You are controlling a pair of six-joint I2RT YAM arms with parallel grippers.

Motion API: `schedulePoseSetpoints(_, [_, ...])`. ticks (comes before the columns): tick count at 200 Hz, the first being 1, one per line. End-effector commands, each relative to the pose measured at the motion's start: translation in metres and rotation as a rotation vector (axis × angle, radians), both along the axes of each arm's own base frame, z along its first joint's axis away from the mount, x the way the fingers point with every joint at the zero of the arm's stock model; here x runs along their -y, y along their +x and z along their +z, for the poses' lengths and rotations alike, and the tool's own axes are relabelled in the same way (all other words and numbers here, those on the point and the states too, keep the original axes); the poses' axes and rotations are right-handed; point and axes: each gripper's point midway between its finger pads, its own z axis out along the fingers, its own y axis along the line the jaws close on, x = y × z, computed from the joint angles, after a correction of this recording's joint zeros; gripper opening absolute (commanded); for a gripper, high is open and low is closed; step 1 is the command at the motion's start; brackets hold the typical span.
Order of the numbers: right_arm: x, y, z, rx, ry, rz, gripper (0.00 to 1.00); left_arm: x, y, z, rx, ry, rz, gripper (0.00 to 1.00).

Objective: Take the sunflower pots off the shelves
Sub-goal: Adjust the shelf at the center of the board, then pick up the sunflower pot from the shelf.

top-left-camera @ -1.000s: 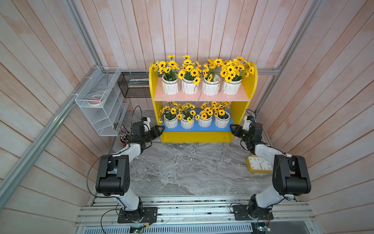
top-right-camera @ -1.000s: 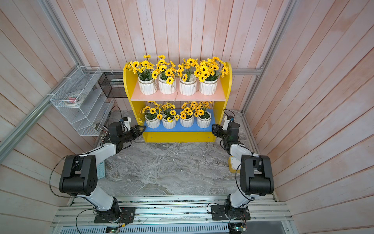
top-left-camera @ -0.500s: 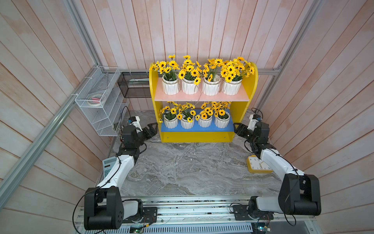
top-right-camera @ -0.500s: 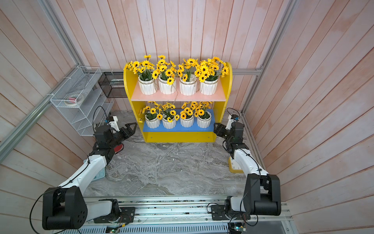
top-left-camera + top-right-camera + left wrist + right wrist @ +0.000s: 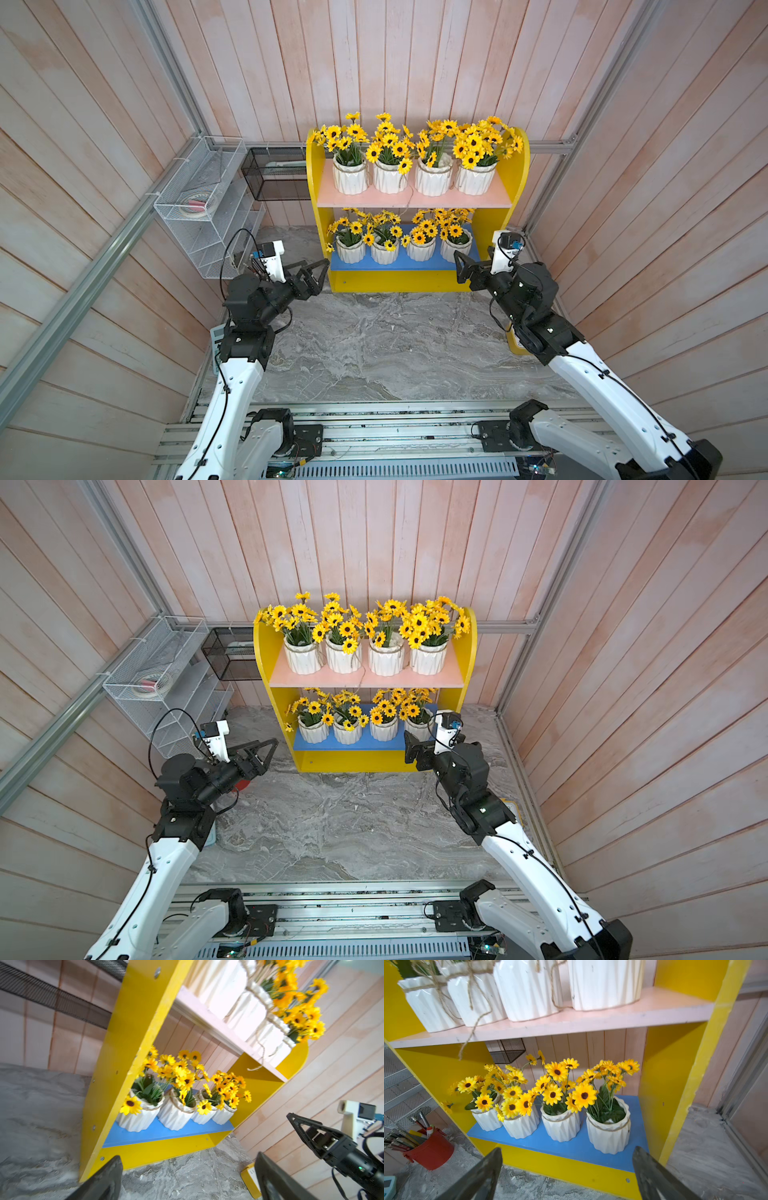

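In a top view my right gripper (image 5: 461, 266), wide and empty, has the blue shelf's (image 5: 399, 264) end sunflower pot (image 5: 456, 250) at about twelve o'clock, nearer than my equally agape left gripper (image 5: 322, 275); the left wrist view, then the right, shows upright pots (image 5: 137, 1120) dead ahead.

My L gripper (image 5: 268, 754), jaws wide, sits at 8 o'clock off the shelves (image 5: 262, 658), R gripper (image 5: 409, 749) at 5 (both empty). Eight sunflower pots (image 5: 344, 661), 4 per board.

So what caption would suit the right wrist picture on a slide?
Open right gripper facing four sunflower pots on the blue lower board of the yellow shelves.
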Motion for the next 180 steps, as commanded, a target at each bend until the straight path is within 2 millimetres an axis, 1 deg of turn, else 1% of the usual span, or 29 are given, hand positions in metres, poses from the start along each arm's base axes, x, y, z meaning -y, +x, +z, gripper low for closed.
schedulePoseSetpoints(1, [0.003, 0.005, 0.044, 0.09, -0.025, -0.039, 0.93, 0.014, -0.006, 0.003, 0.059, -0.032, -0.101, 1.0])
schedulePoseSetpoints(8, [0.004, 0.008, 0.056, 0.109, -0.033, -0.053, 0.94, 0.016, -0.006, 0.003, 0.068, -0.035, -0.118, 1.0])
schedulePoseSetpoints(21, [0.008, 0.018, 0.079, 0.139, -0.046, -0.101, 0.98, 0.019, -0.006, 0.0, 0.067, -0.032, -0.14, 1.0])
schedulePoseSetpoints(36, [0.009, 0.03, 0.104, 0.178, -0.086, -0.139, 0.98, 0.02, -0.006, -0.007, 0.05, -0.045, -0.149, 1.0])
schedulePoseSetpoints(52, [0.011, 0.047, 0.121, 0.204, -0.11, -0.169, 0.98, 0.022, -0.011, -0.005, 0.056, -0.051, -0.168, 1.0])
schedulePoseSetpoints(63, [0.011, 0.06, 0.127, 0.201, -0.11, -0.158, 0.98, 0.022, -0.013, -0.004, 0.064, -0.055, -0.172, 1.0])
schedulePoseSetpoints(81, [0.017, 0.08, 0.131, 0.191, -0.084, -0.15, 0.98, 0.024, -0.016, -0.002, 0.073, -0.055, -0.183, 1.0])
schedulePoseSetpoints(92, [0.018, 0.088, 0.133, 0.189, -0.073, -0.135, 0.98, 0.024, -0.016, -0.003, 0.072, -0.054, -0.187, 1.0])
schedulePoseSetpoints(102, [0.02, 0.096, 0.131, 0.181, -0.066, -0.125, 0.98, 0.024, -0.016, -0.004, 0.069, -0.055, -0.189, 1.0])
schedulePoseSetpoints(129, [0.014, 0.11, 0.129, 0.18, -0.073, -0.059, 0.98, 0.025, -0.016, -0.005, 0.071, -0.06, -0.196, 1.0])
schedulePoseSetpoints(159, [0.016, 0.123, 0.126, 0.177, -0.077, -0.062, 0.98, 0.027, -0.017, -0.005, 0.068, -0.061, -0.207, 1.0])
schedulePoseSetpoints(180, [0.017, 0.129, 0.124, 0.184, -0.074, -0.065, 0.98, 0.028, -0.018, -0.004, 0.072, -0.063, -0.216, 1.0])
